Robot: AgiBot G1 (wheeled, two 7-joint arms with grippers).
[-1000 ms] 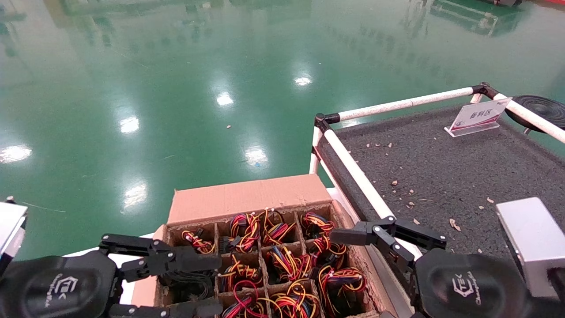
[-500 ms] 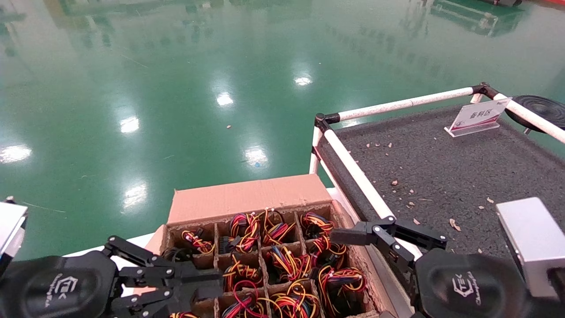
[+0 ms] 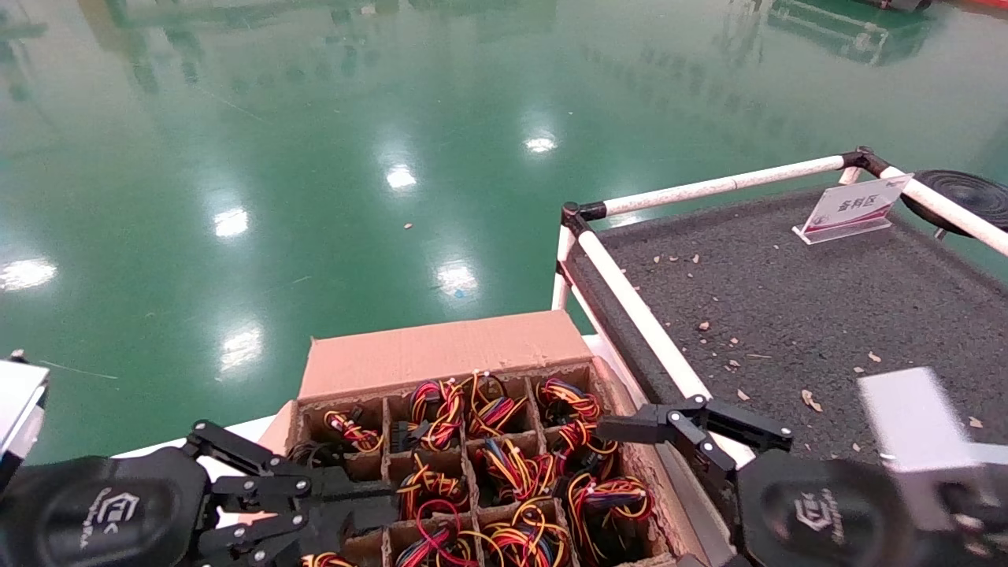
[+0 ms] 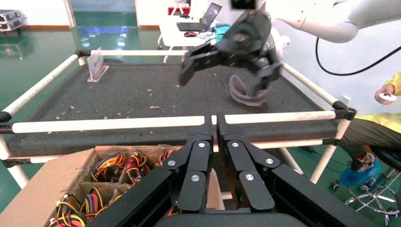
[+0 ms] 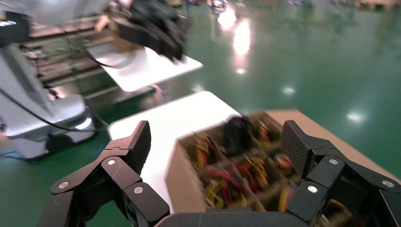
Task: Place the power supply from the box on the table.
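Glossy green flooring (image 3: pixel 315 157) surrounds the work area, its sheen carrying spots of reflected light. Dark grey and rough-textured, the table (image 3: pixel 827 299) lies on the robot's right, framed by white pipe rails (image 3: pixel 638 315) with black corner joints and littered with small brown chips; a tilted acrylic sign (image 3: pixel 854 209) stands near its far corner beside a black ribbed disc (image 3: pixel 965 193). Just beside the table's near rail sits the box (image 3: pixel 441 354), brown corrugated cardboard with one flap standing open at the far side and pulp-cardboard dividers forming square cells. Most visible cells hold a looped bundle of red, yellow, orange and black wires (image 3: pixel 504 465); the metal casings beneath are hidden by the wiring, so no power supply body can be made out. The left gripper (image 3: pixel 346 504) is at the box's near left corner, its black linkage fingers (image 4: pixel 208 142) pressed together tip to tip, with nothing seen between them. The right gripper (image 3: pixel 693 421) hovers over the box's right edge by the table rail, its textured pads (image 5: pixel 139 142) spread wide apart and holding nothing, the wire-filled cells lying below and beyond it.
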